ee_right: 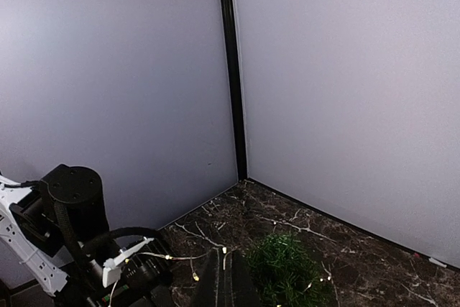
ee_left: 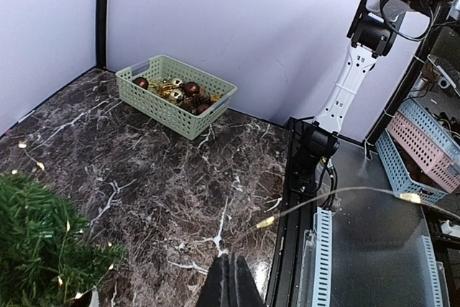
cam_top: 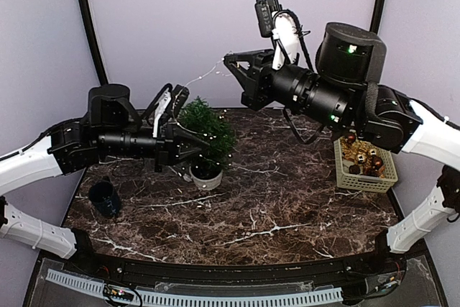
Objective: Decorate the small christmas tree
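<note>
**A:** Where is the small christmas tree (cam_top: 207, 129)?

**B:** On the marble table (cam_top: 287, 206), at about ten o'clock from its middle. It stands upright in its white pot (cam_top: 206, 175), and a few lit points already show among the branches.

**A:** How will it handle?

**B:** Light and top-heavy, I'd judge. The branches look soft and springy, so they would give under a push. The pot is the only stiff part, so that is the place to steady it. A tug on the light string (ee_left: 267, 222) could tip it over.

**A:** And the string itself?

**B:** It is thin, limp wire with tiny bulbs, likely to snag on the needles. The right gripper (ee_right: 225, 264) has its fingers pressed together on it, high up at one o'clock from the tree. The left gripper (ee_left: 228, 264) is at the tree's nine o'clock side with its fingers together too. The wire comes out right at their tips, so it looks pinched there.

**A:** Anything in the way?

**B:** The left arm crowds the tree's left flank. A dark cup (cam_top: 106, 198) stands at eight o'clock, well apart. The basket (cam_top: 370, 181) of baubles (cam_top: 359, 157) sits at three o'clock, partly covered by the right arm.
</note>
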`<control>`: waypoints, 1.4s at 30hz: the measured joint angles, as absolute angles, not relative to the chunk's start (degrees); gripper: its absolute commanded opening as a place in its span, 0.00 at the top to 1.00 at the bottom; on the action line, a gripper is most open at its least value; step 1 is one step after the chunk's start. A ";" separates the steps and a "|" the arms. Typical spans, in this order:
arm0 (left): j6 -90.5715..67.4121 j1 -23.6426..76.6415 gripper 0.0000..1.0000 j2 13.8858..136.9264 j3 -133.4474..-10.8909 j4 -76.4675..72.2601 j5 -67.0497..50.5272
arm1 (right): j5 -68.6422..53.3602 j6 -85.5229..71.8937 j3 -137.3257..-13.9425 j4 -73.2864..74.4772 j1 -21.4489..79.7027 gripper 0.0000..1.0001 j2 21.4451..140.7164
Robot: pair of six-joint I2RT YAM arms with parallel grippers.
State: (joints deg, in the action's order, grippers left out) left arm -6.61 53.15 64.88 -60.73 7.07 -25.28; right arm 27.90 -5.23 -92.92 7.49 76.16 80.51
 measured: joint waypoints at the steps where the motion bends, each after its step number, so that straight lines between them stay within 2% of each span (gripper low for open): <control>1: -6.72 53.15 1.00 63.55 -60.73 8.23 -24.16 | 27.83 -5.28 -93.14 7.49 76.14 1.00 80.73; 8: -6.94 51.44 1.00 57.80 -60.62 17.06 -13.98 | 26.96 -5.78 -95.59 7.46 75.94 1.00 83.11; 15: -7.33 40.82 1.00 54.96 -57.21 21.19 -7.33 | 27.09 -7.05 -98.21 7.86 74.70 1.00 87.26; 20: -7.31 36.71 1.00 55.61 -56.36 21.50 -5.34 | 27.31 -9.21 -99.53 9.08 73.10 1.00 90.37; 31: -7.25 24.12 1.00 64.42 -57.63 15.81 -6.04 | 28.21 -12.45 -102.32 10.33 69.67 1.00 94.28; 42: -6.70 18.15 1.00 79.40 -67.66 7.79 -14.09 | 27.88 -13.89 -104.47 9.76 62.74 1.00 95.83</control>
State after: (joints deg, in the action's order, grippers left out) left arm -6.70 18.15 79.40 -67.66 7.79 -14.09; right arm 27.88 -13.89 -104.47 9.76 62.74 95.83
